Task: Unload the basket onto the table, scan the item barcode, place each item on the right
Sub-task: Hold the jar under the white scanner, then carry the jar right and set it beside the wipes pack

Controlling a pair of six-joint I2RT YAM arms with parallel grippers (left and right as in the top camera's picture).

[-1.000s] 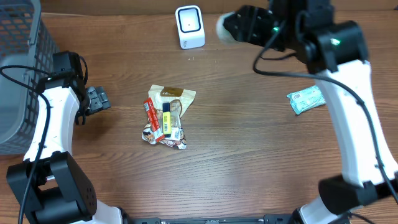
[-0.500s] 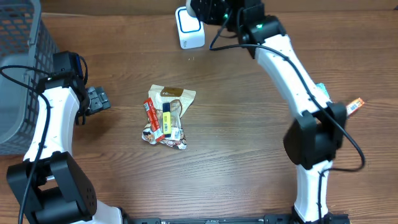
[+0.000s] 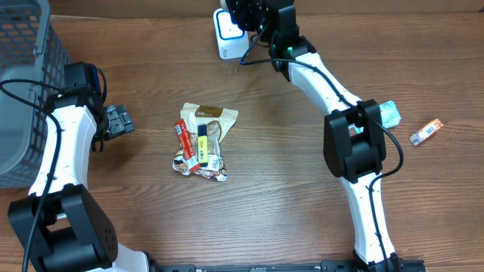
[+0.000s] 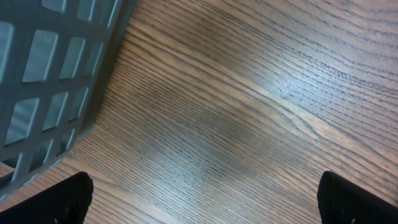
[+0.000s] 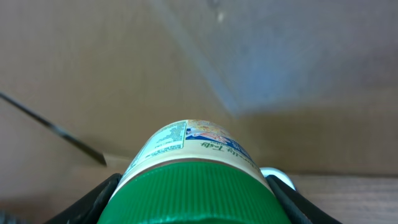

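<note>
Up beside the single scanner, the right gripper clamps one green-lidded jar, lid toward the wrist, base pointing away; the left gripper gapes empty.

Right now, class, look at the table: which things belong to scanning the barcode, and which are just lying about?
In the job:
- green-lidded jar, held in the right gripper
- white scanner

Lying about:
- pile of snack packets
- green packet
- orange packet
- grey basket
- left gripper, open and holding nothing
</note>
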